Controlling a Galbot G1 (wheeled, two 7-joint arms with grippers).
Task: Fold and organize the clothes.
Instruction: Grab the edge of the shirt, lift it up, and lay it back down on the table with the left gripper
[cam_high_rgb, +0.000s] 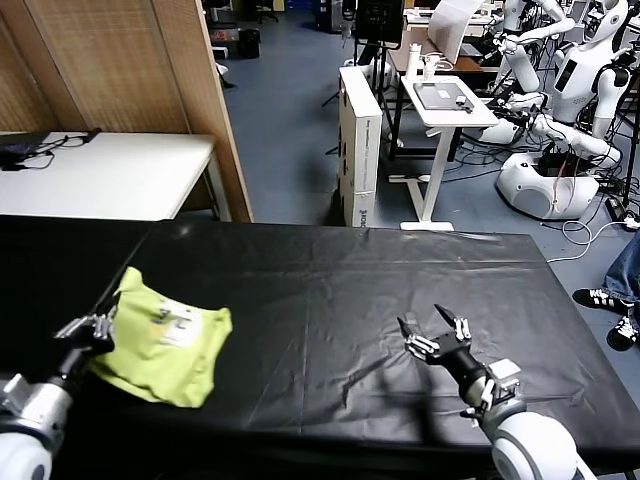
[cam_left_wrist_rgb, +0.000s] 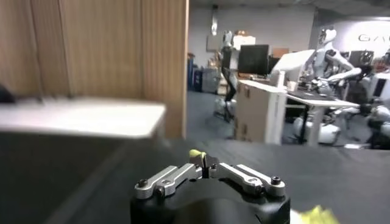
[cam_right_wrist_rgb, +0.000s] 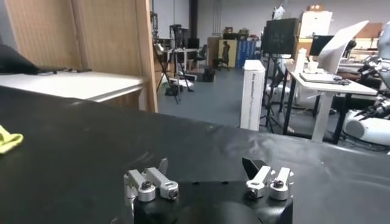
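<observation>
left gripper clenched on the folded lime t-shirt near the desk's left edge; place it flat, square. right gripper spread, idle.

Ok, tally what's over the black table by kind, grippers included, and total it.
T-shirt: 1, lime, folded, at the table's left.
Grippers: 2, left gripper at the shirt's edge, right gripper open over bare cover.
Total: 3.

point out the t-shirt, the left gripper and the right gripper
t-shirt (cam_high_rgb: 165, 345), head view, middle of the folded cloth
left gripper (cam_high_rgb: 101, 327), head view, fingertips at the shirt's edge
right gripper (cam_high_rgb: 432, 325), head view, between its fingertips
</observation>
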